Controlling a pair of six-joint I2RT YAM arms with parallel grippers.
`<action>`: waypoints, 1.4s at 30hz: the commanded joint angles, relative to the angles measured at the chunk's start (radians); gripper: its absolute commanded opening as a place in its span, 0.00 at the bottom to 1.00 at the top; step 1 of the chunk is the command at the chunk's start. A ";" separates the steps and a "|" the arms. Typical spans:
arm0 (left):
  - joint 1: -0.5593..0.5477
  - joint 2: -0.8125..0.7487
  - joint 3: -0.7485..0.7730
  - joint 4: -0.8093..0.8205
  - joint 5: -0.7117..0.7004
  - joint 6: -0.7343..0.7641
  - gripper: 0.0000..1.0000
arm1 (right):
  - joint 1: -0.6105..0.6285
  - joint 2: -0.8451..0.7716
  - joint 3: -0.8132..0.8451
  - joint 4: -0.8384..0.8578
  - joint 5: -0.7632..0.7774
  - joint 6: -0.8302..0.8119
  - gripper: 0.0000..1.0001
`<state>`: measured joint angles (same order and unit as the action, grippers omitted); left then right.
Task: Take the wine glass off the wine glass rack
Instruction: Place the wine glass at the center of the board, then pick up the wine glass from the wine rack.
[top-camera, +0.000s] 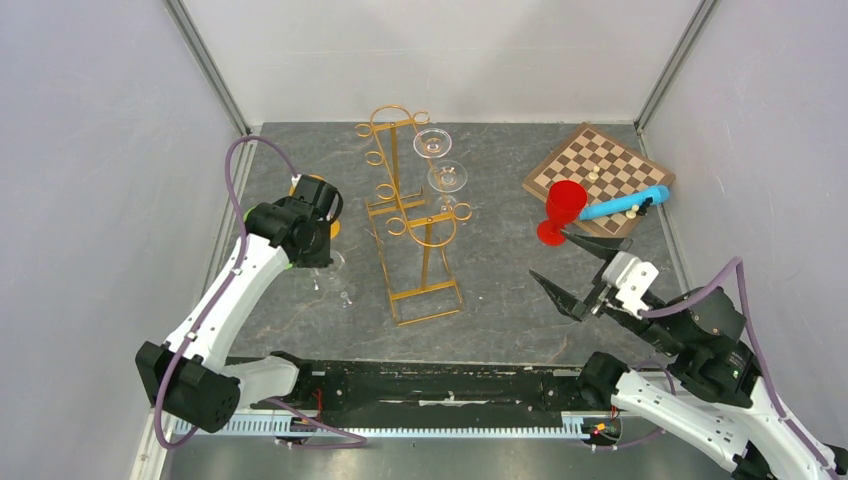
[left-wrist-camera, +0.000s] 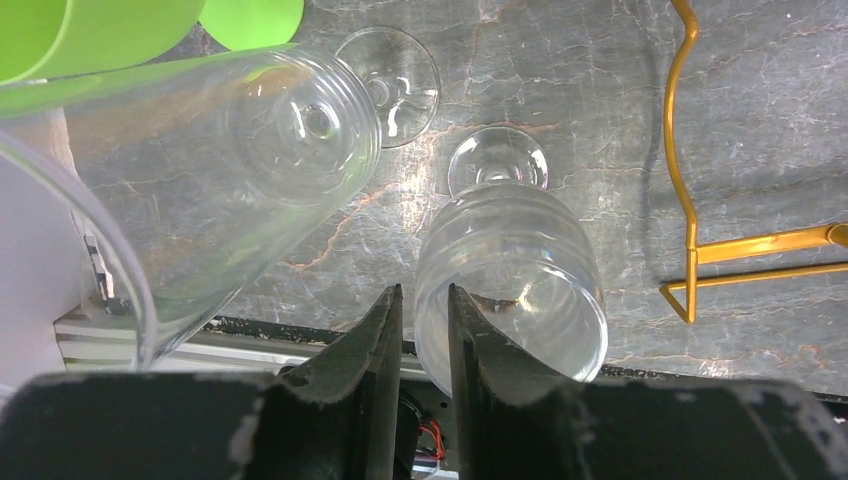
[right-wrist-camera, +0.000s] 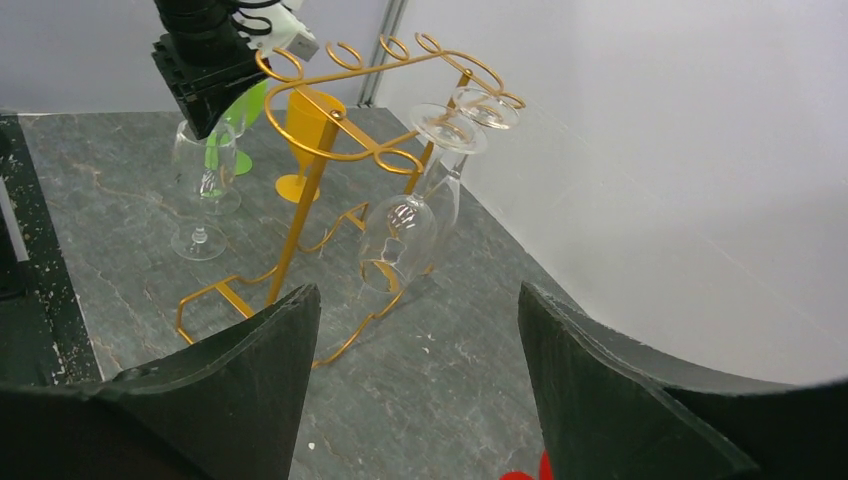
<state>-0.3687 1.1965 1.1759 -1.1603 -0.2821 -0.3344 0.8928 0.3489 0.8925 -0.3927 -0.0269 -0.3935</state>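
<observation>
We judge that one clear wine glass (left-wrist-camera: 510, 280) has just been set down: it stands upright on the marble table (left-wrist-camera: 600, 120), left of the wine glass rack (right-wrist-camera: 301, 210) and just beside a second clear glass (left-wrist-camera: 250, 150). The left gripper (left-wrist-camera: 425, 295) hangs over it with its jaws parted only a little. The thin wall of the rim sits in the gap, and the gap looks wider than the glass, so we read this as no real hold (we cannot be sure there is no contact).

The task is not finished. Two more wine glasses hang upside down from the rack's rails on its far side, a nearer one (right-wrist-camera: 400, 235) and one behind it (right-wrist-camera: 447, 195). The right gripper (right-wrist-camera: 418, 292) faces them from well apart, jaws spread wide and holding nothing.

For the next move, we think the left arm should lift straight up so it does not tip either standing glass. A gripper must then close gently on a hanging glass and slide its foot along the rail to the open end.
</observation>
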 joint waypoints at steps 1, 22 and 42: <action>0.005 -0.003 0.074 -0.001 0.004 0.040 0.31 | -0.002 0.066 0.086 -0.015 0.107 0.088 0.75; 0.005 -0.110 0.276 -0.056 0.183 0.024 0.36 | -0.002 0.524 0.491 -0.176 0.373 0.565 0.77; 0.004 -0.269 0.187 0.074 0.427 0.050 0.44 | -0.297 0.801 0.579 -0.072 0.013 0.852 0.72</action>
<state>-0.3679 0.9455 1.3941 -1.1458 0.0902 -0.3283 0.7124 1.1381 1.4918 -0.5457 0.1703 0.3626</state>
